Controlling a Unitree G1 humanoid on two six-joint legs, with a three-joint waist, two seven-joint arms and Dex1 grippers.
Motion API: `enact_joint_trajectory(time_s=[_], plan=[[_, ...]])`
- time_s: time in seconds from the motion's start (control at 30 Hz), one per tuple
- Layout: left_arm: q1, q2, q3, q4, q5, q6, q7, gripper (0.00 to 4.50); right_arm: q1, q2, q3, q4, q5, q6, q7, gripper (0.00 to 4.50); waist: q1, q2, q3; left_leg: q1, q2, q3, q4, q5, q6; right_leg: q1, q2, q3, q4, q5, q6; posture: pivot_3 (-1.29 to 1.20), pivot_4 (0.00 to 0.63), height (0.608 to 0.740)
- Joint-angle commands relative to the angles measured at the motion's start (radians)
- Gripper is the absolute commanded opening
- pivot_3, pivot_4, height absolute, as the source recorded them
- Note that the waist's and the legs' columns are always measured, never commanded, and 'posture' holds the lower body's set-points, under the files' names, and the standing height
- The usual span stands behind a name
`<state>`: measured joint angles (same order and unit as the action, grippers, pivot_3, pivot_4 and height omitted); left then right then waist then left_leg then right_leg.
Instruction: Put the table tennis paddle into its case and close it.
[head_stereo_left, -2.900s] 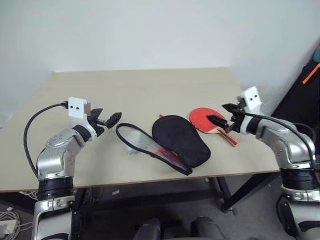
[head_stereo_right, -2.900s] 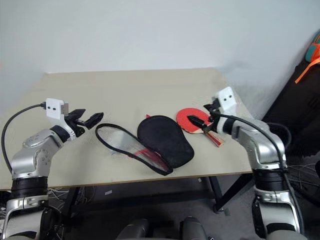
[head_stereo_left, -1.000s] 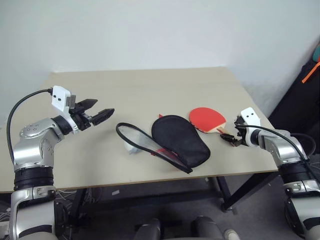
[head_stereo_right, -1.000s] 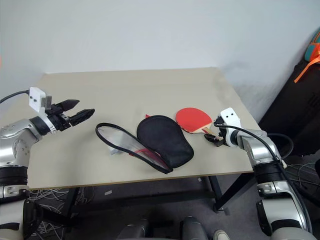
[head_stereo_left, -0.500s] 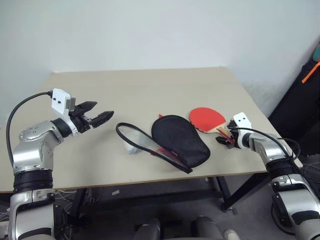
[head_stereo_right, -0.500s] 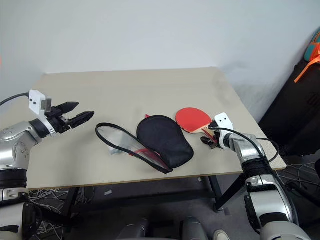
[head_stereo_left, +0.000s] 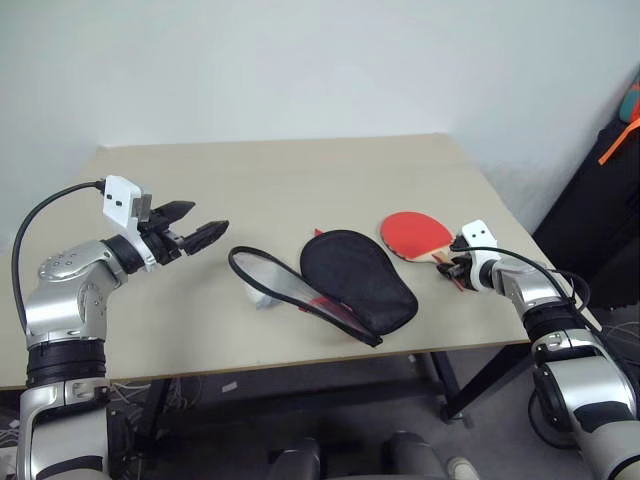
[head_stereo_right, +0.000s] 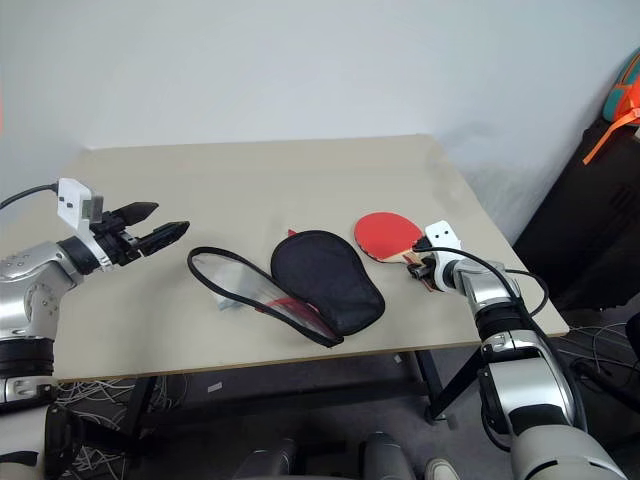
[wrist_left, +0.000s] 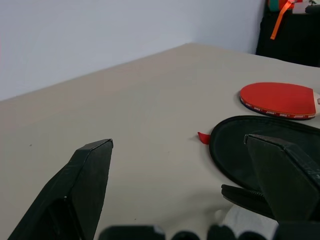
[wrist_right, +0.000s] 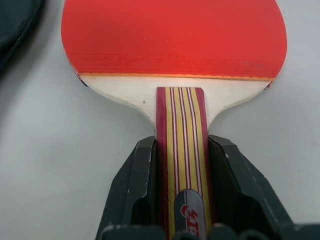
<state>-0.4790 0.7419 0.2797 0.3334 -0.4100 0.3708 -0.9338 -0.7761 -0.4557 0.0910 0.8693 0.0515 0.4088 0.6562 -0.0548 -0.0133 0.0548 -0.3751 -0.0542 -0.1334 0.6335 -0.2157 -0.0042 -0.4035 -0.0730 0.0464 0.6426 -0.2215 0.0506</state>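
Case (head_stereo_left: 358, 282): lying unzipped on the table (head_stereo_left: 300, 180), black interior showing, holding nothing. Paddle (head_stereo_left: 415, 235): lying beside it, right gripper (wrist_right: 182, 195) clamping its handle. Left gripper (head_stereo_left: 200, 226): hovering, fingers apart.

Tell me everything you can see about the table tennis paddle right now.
The paddle lies flat on the tan table, near its right edge, just right of the open black case and apart from it. Its round face is red rubber with a dark edge band; below the rubber shows pale bare wood. The short wooden handle carries red, yellow and dark stripes and a small red logo badge. The right claw has one black finger pressed against each side of the handle.
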Motion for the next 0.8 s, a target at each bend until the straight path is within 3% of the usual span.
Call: enact_joint_trajectory(time_s=[0.03,0.23,0.53,0.8], plan=[[-0.009,0.005,0.025,-0.046,-0.02,-0.007,0.01,4.5,-0.04,0.002,-0.042,-0.032,0.014,-0.004,-0.012,1.12,0.0,0.0,0.0,0.0,0.0,0.0,0.0,0.0,0.0,0.0,0.0,0.0,0.0,0.0,0.0,0.0,0.0,0.739],[-0.012,0.001,0.023,-0.042,-0.019,-0.01,0.017,4.5,-0.032,0.014,-0.105,-0.19,0.061,0.102,-0.046,1.12,0.001,0.001,0.0,-0.001,0.0,0.001,0.0,0.0,0.0,-0.002,0.0,0.001,0.0,0.0,0.0,0.0,0.0,0.739],[-0.046,-0.017,-0.002,0.005,0.0,-0.03,0.014,4.5,0.152,0.171,-0.042,-0.872,0.136,0.506,-0.152,1.12,0.003,0.001,0.0,-0.001,0.003,0.001,-0.001,0.0,0.0,-0.004,0.003,0.002,0.002,0.001,-0.001,0.0,0.0,0.739],[-0.062,-0.023,-0.019,0.024,0.003,-0.036,0.007,4.5,0.266,0.28,0.032,-1.056,0.138,0.652,-0.261,1.12,0.008,0.001,0.0,-0.002,0.002,0.001,0.0,0.0,0.0,-0.004,0.002,0.002,0.001,0.0,-0.001,0.0,0.0,0.739]])
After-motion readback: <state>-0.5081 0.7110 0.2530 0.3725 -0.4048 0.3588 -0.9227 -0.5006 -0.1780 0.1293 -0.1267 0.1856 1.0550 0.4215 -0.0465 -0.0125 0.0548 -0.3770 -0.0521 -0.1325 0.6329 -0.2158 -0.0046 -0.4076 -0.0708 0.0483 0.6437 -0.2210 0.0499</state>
